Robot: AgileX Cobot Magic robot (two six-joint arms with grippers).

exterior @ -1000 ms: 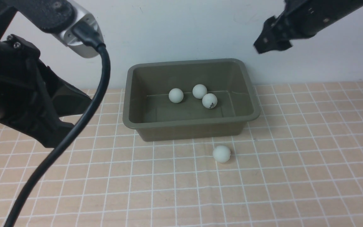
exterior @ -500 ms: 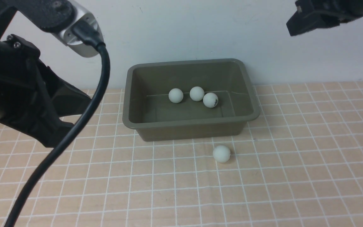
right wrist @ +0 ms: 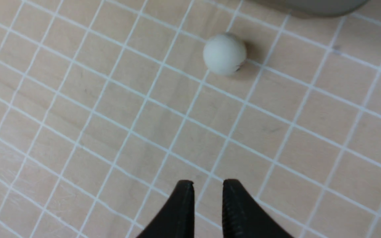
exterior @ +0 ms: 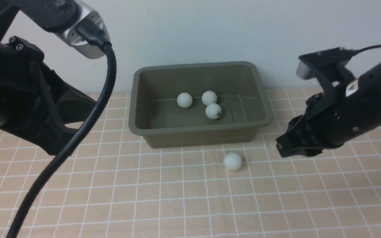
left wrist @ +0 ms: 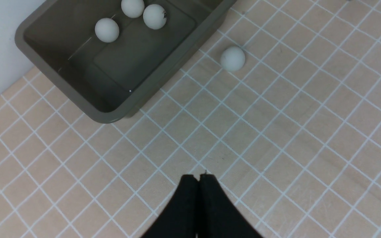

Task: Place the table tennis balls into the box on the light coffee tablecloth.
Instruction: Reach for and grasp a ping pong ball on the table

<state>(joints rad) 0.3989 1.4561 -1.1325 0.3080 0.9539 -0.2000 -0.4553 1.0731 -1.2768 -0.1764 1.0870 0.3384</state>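
Right gripper (exterior: 281,148) is moving well above the light coffee tablecloth (exterior: 177,205), at about four o'clock of the olive-green box (exterior: 200,129). Its black fingers (right wrist: 184,208) are standing a narrow slit apart and are gripping nothing.

One loose table tennis ball (exterior: 232,161) is lying on the cloth at about five o'clock of the box, just beside the near wall but apart from it. From the right gripper's tips it is sitting at about nine o'clock in the front view, near but not touching. In the right wrist view the loose ball (right wrist: 225,54) is lying ahead of the fingertips, slightly off the line of the gap.

Three more balls are resting on the box floor toward the far wall. The plain ball (exterior: 209,98) and the marked ball (exterior: 213,111) are appearing to touch, while the third ball (exterior: 185,99) is sitting apart at their nine o'clock.

Left gripper (left wrist: 198,177) is pointing down at bare cloth with its fingertips pressed together, well apart from the loose ball.

By this layout the right arm is the nearer one. A sphere has no long axis, so jaw angle is mattering little. The slit is looking narrower than the ball, so the jaws would probably need widening before they are straddling it.
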